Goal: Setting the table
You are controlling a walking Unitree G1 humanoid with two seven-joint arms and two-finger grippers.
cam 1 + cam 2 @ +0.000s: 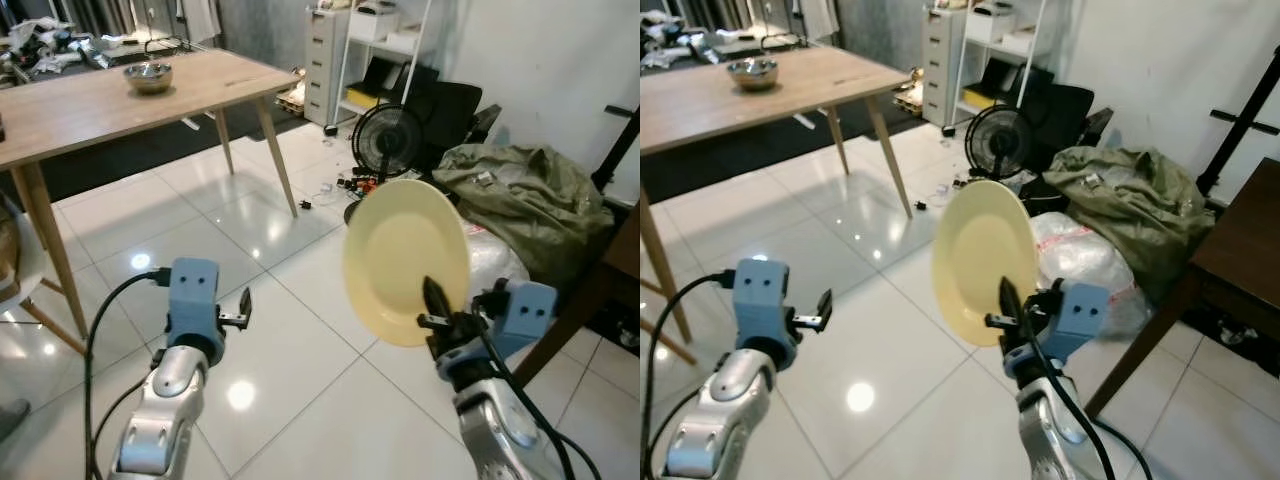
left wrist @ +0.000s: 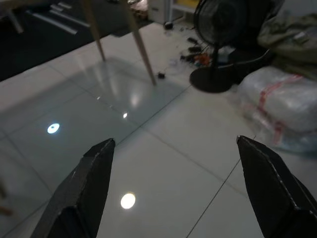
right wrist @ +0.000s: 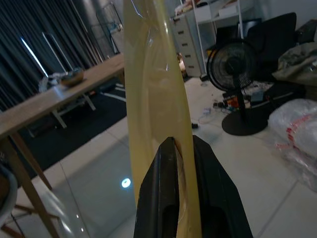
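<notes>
Risking slip: yellow plate [image 1: 406, 262] pinched at lower rim only by right claw [image 1: 437, 312], held on edge, upright, well apart from bench [image 1: 90, 105]; jolt while walking could tip or drop onto tiled floor [image 1: 300, 330]. Steel bowl [image 1: 148, 76] already on bench.

Right eye: same; plate rising above claw, face toward left.

Left wrist: left claw [image 2: 178, 188] spread wide, empty, over floor; fan [image 2: 220, 44] near.

Right wrist: fingers [image 3: 163, 198] clamped either side of plate rim, plate edge-on.
</notes>
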